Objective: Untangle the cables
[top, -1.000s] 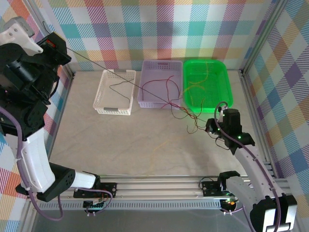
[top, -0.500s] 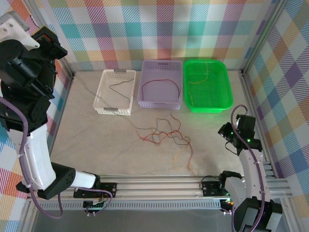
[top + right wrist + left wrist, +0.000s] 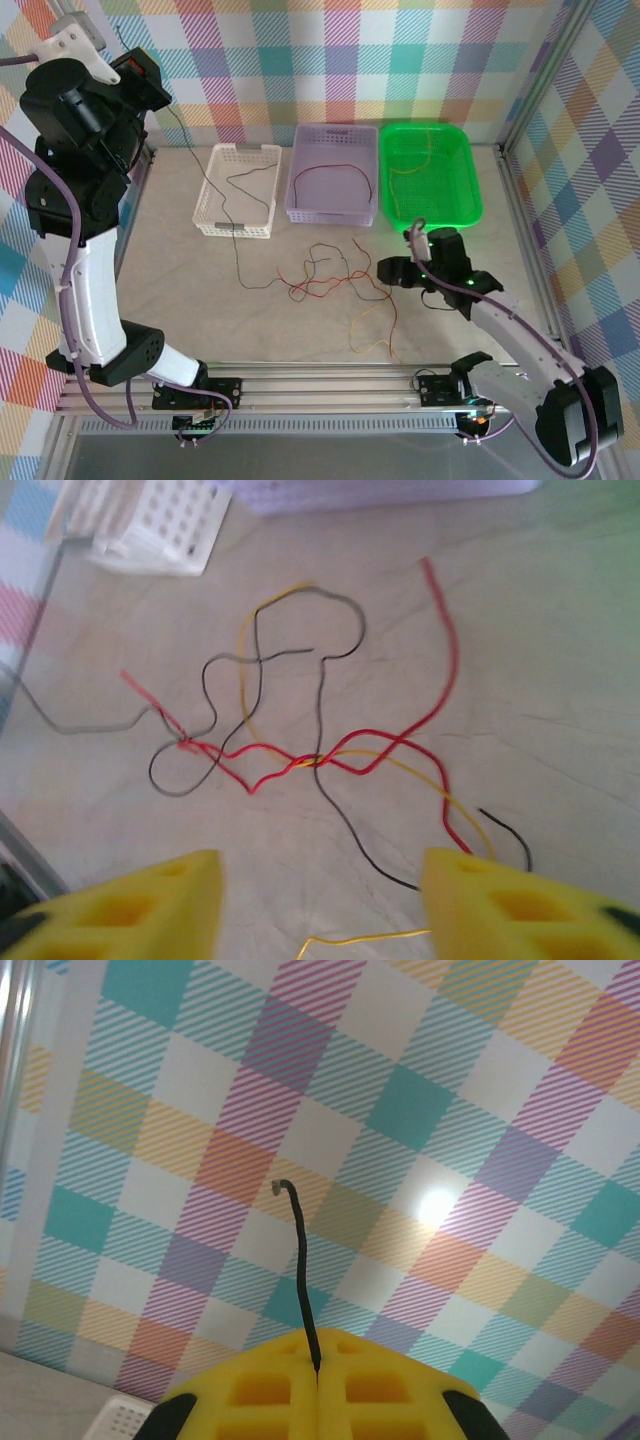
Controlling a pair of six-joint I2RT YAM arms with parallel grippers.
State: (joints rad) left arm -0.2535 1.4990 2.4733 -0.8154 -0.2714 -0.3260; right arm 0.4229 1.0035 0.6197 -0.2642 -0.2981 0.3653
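The knot of cables (image 3: 330, 282) lies on the table just in front of the purple basket (image 3: 332, 218). Red, yellow and dark strands cross one another there, and in the right wrist view a red and a yellow strand look twisted together where a dark one runs across them. The left gripper (image 3: 150, 85) is raised high, well to the left of the purple basket, its jaws pressed together on the tip of a dark cable (image 3: 237, 262). That cable hangs down past the white basket (image 3: 235, 229), which stands just left of the purple basket, and trails across the table into the knot. The right gripper (image 3: 395, 268) sits low, in front and to the right of the purple basket, jaws spread wide with nothing between them, facing the knot. A red strand lies inside the purple basket and a yellow one in the green tray (image 3: 430, 226) just to its right, so I'd say the sorting is partway done. The step in hand looks like drawing the dark cable out. Next, the right gripper would need to go left to the dark cable by the front of the white basket, away from the crossing, and take hold of it there.
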